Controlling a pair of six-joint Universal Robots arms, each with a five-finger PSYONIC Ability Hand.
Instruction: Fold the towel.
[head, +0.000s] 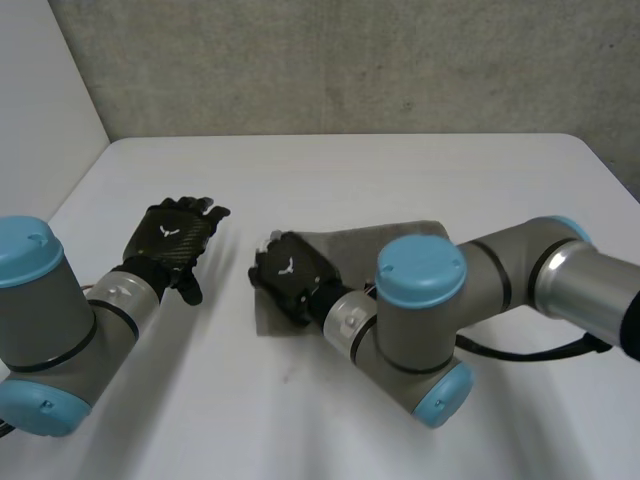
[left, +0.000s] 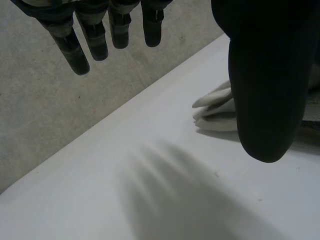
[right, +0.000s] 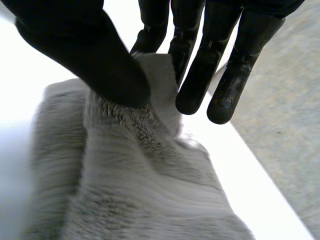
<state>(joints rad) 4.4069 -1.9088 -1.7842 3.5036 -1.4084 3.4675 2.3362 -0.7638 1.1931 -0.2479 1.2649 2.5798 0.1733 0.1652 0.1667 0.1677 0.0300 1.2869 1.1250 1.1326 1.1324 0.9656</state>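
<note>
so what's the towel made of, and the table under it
The towel looks like grey terry or plush cloth: a fuzzy pile shows, and it creases softly where the right hand pinches it. The table has a smooth white matte top, perhaps laminate or painted board; no grain or glare shows.
</note>
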